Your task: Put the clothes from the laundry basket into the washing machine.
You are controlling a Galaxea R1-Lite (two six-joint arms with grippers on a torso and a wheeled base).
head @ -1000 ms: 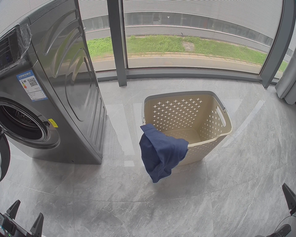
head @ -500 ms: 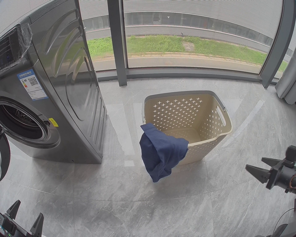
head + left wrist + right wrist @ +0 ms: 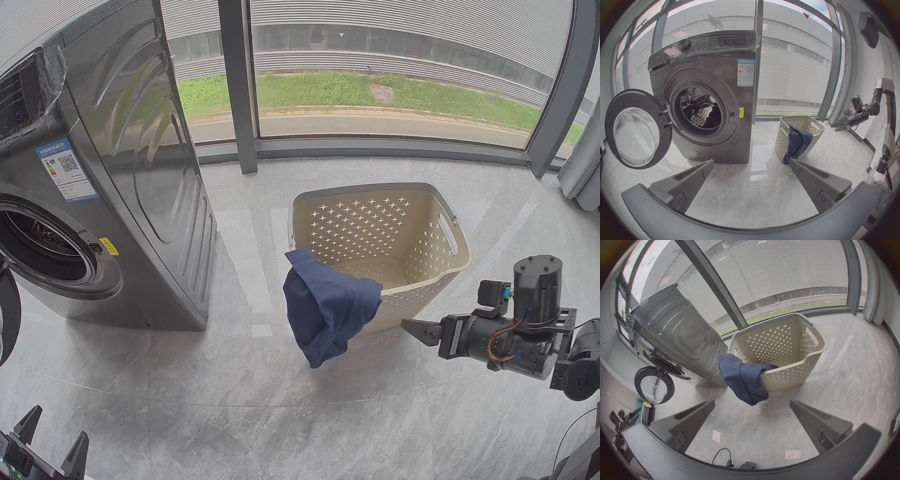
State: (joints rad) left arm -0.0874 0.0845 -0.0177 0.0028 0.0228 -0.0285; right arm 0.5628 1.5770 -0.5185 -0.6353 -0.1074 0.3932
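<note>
A dark blue garment (image 3: 325, 306) hangs over the near left corner of the beige laundry basket (image 3: 362, 225), most of it outside, its lower end near the floor. The basket's inside looks bare apart from it. The grey washing machine (image 3: 125, 156) stands to the left with its round door (image 3: 634, 128) swung open and the drum (image 3: 700, 109) showing. My right gripper (image 3: 420, 331) hovers open to the right of the basket, pointing at the garment (image 3: 742, 377), a short gap away. My left gripper (image 3: 57, 424) is open and held well above the floor at the near left, facing the machine.
A window wall with a grey pillar (image 3: 237, 87) runs behind the basket, and a curtain (image 3: 581, 169) hangs at the far right. Bare tiled floor (image 3: 250, 281) lies between machine and basket. A cable (image 3: 723, 455) and paper scraps (image 3: 716, 436) lie on the floor near me.
My right arm has come in from the lower right edge and moved left toward the basket and garment. The left gripper, garment and basket have stayed put.
</note>
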